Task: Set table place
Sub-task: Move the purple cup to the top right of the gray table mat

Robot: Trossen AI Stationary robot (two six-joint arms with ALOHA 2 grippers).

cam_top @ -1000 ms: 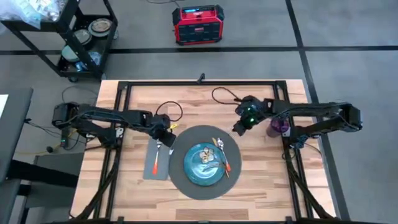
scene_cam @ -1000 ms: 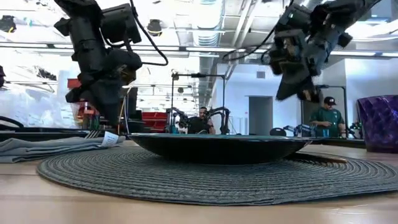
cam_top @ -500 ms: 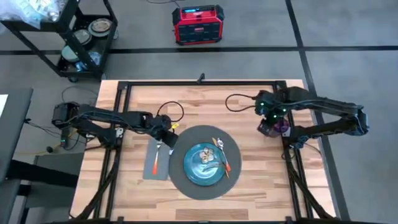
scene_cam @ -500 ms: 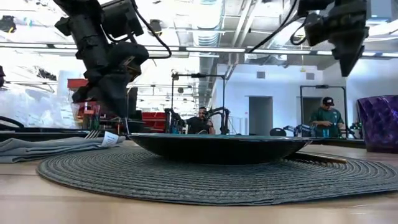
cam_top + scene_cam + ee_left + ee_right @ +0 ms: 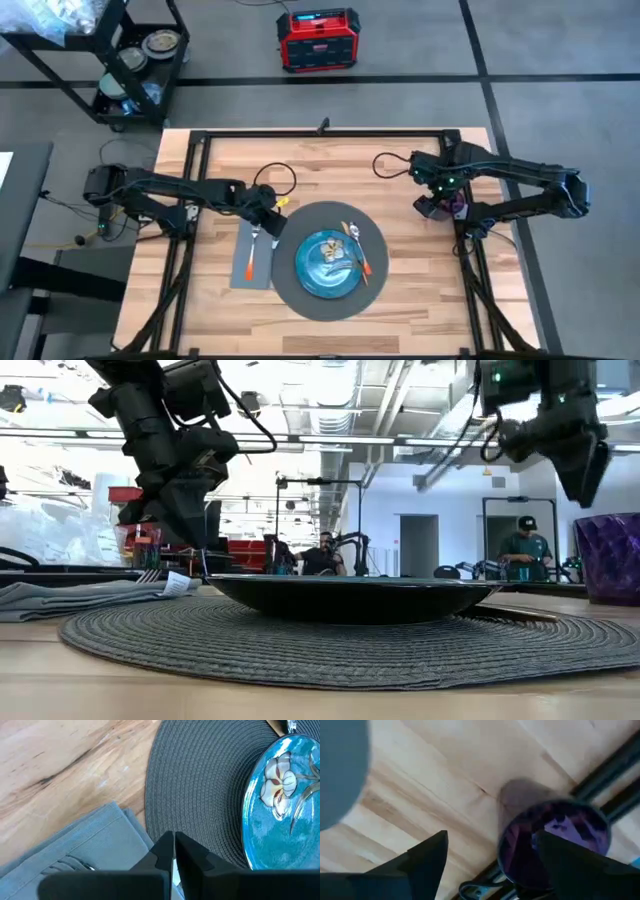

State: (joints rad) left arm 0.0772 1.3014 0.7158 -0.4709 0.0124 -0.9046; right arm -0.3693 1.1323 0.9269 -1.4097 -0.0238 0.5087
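The counter (image 5: 400,290) is light wood plank with a black frame running over it; near its middle lies the round dark grey placemat (image 5: 325,305), and the teal plate (image 5: 330,264) sits on it, well inside its edge; beside the plate, on the mat, lies cutlery with orange handles (image 5: 362,262).

The left arm reaches in low from the left edge, stretched nearly flat across the wood; its claw (image 5: 266,212) hangs over the grey napkin (image 5: 252,258) just beside the placemat's rim, tipped downward; from the wrist camera the two dark fingers (image 5: 162,851) are pressed together, only a pale sliver showing between them; a fork (image 5: 254,240) lies on the napkin beneath.

The right arm comes in from the right side, elbow bent out past the counter's edge, forearm angled back inward over the counter; its claw (image 5: 432,205) hovers over the purple cup (image 5: 555,840), which stands upright by the black frame bar; the fingers (image 5: 427,857) are spread apart on either side of the cup's rim, not touching it; in the low view that claw (image 5: 583,465) points down above the cup (image 5: 610,558).
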